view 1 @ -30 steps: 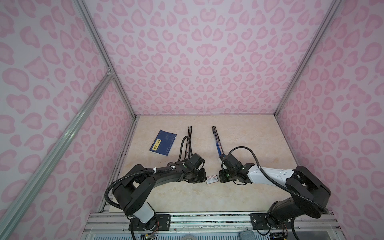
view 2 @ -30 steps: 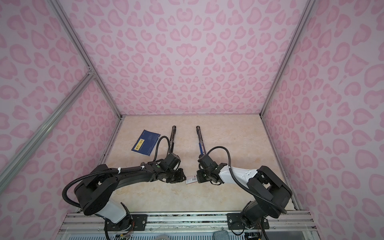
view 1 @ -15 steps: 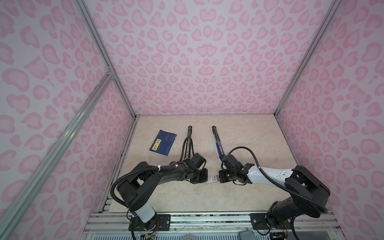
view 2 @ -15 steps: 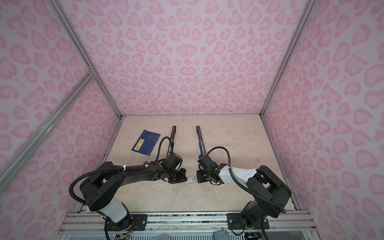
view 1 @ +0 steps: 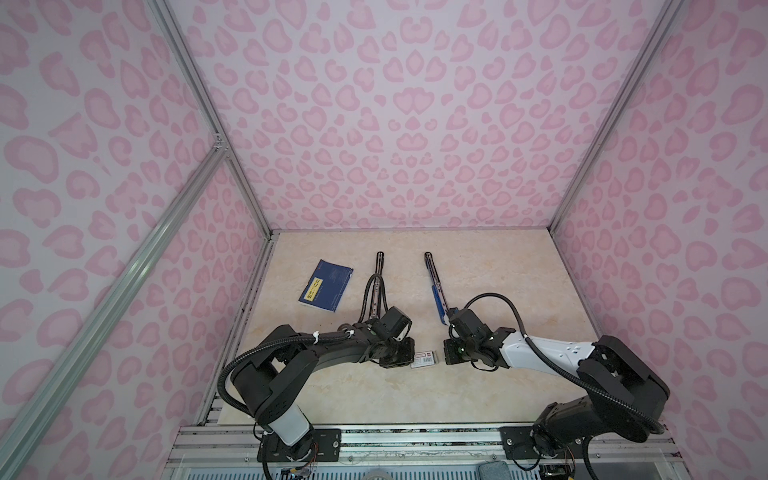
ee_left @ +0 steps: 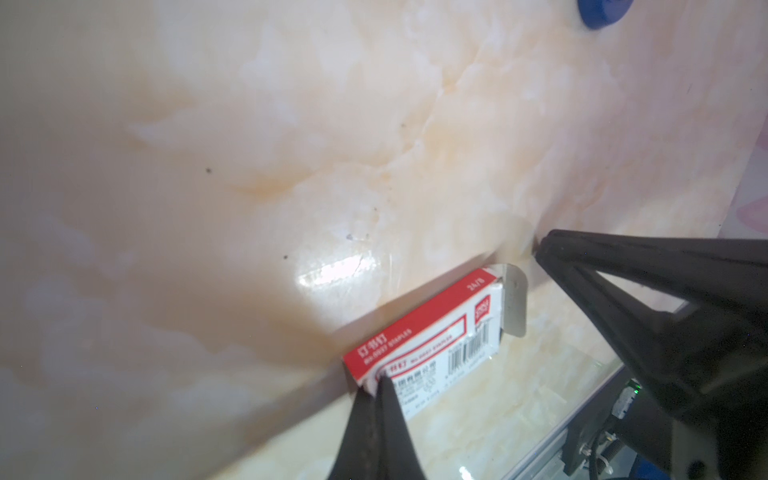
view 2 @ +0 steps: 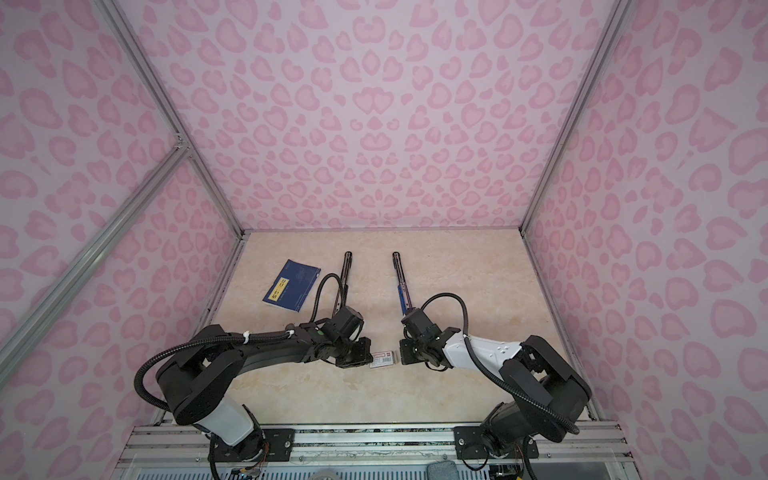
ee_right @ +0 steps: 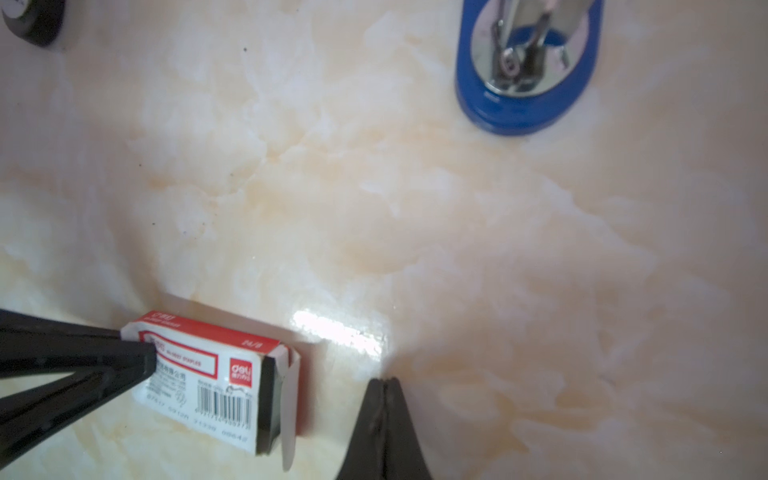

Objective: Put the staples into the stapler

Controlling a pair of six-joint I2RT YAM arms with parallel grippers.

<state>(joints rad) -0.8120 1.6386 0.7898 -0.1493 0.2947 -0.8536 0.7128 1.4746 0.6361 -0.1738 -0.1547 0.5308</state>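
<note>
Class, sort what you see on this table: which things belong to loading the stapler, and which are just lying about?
For the job: red-and-white staple box; blue stapler, opened flat.
Lying about: blue booklet; black stapler, also opened, possibly spare.

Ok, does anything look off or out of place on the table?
The staple box lies with its end flap hanging open toward the shut right gripper; the shut left gripper touches its other end.
</note>
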